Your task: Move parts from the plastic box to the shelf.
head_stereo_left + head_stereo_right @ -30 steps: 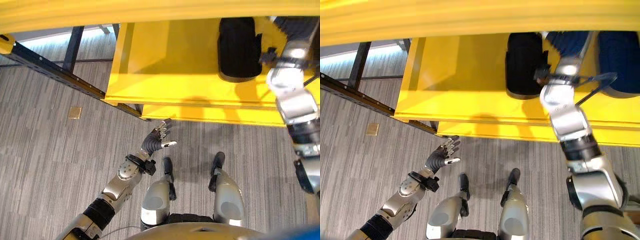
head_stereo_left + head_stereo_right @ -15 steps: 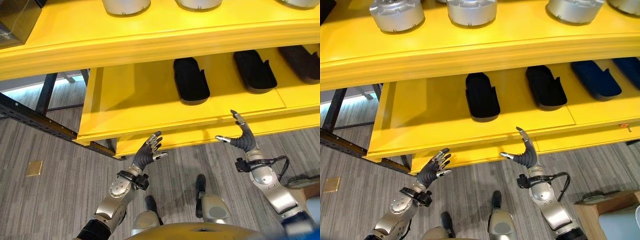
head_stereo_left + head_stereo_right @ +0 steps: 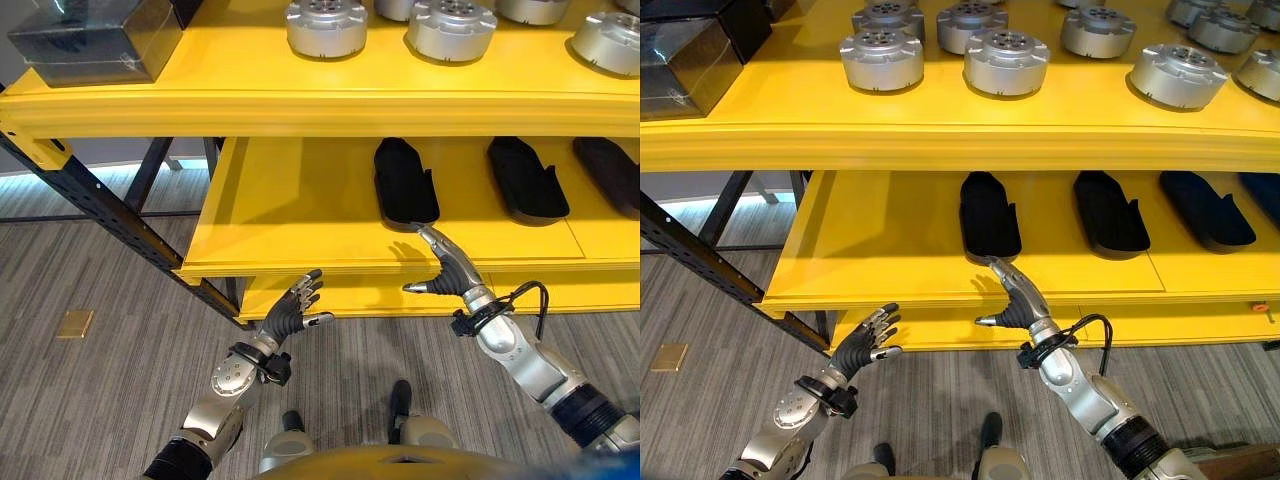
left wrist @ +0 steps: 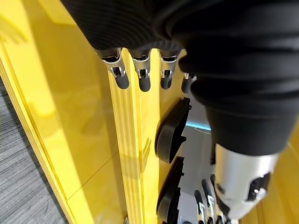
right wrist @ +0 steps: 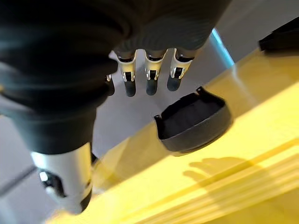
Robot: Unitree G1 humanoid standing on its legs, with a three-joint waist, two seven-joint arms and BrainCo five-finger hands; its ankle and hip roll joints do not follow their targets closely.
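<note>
Both hands are raised in front of a bright yellow three-level metal shelf (image 3: 300,225) — neither holds anything. The left hand (image 3: 293,312) sits just below the front edge of the middle shelf board, toward its left corner, fingers straight and loosely spread, thumb out to the side; its wrist view shows the dark fingertips (image 4: 141,81) extended toward the yellow edge with nothing between them. The right hand (image 3: 452,275) is level with the front edge of the middle board, fingers extended and pointing at the nearest black elongated shoe-shaped plastic part (image 3: 405,181), thumb apart, palm empty; it is close to the part but not touching it. In the right wrist view the same part (image 5: 194,122) lies flat on the yellow board just past the fingertips (image 5: 149,79). Three more dark shoe-shaped parts (image 3: 1110,213) lie side by side to the right on the middle board, evenly spaced, each well back from the front edge. On the upper board stand round silver machined metal discs (image 3: 1006,62) in rows; at its left corner rests a dark translucent rectangular box (image 3: 100,38). Below is grey striped carpet floor (image 3: 90,400) — a small tan square tag (image 3: 74,323) lies on it at left.
</note>
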